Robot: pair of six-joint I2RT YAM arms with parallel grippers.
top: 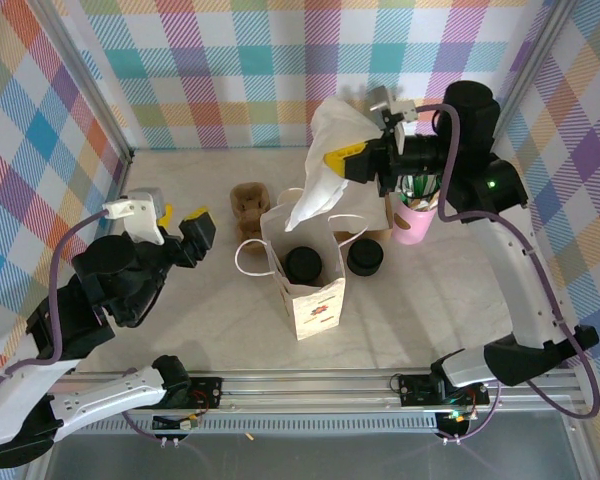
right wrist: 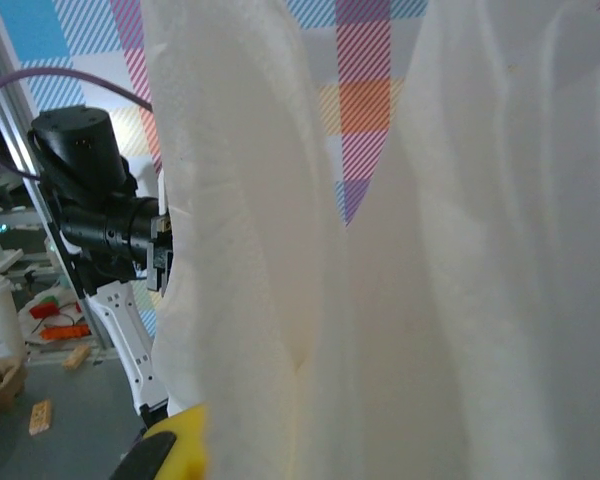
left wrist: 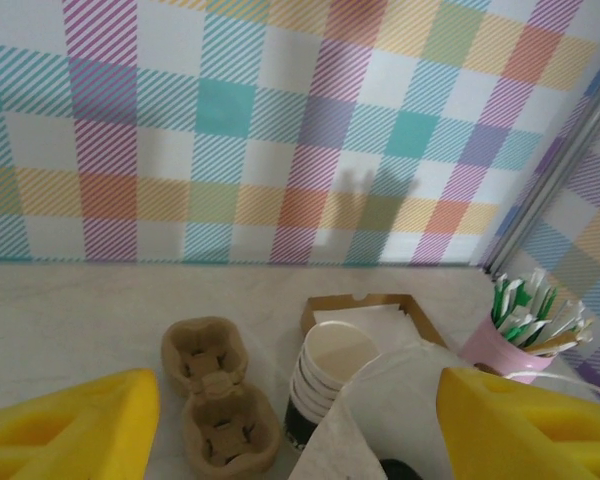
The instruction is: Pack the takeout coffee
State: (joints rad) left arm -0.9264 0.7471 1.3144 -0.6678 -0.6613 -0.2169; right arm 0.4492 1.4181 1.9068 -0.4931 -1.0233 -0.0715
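1. One coffee cup [top: 302,263], black-lidded, stands inside one white paper bag [top: 318,300]; the bag's print is unreadable.
2. Right gripper [top: 335,160] is clamped on one white napkin [top: 330,125] over the bag.
3. Left gripper [top: 182,220] gapes empty, left of it.

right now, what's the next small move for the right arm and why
Probably lower the right gripper straight down a little. It is shut on the white napkin, whose lower end hangs at the mouth of the open paper bag, where the black-lidded takeout coffee already stands. Lowering should feed the napkin in before letting go.
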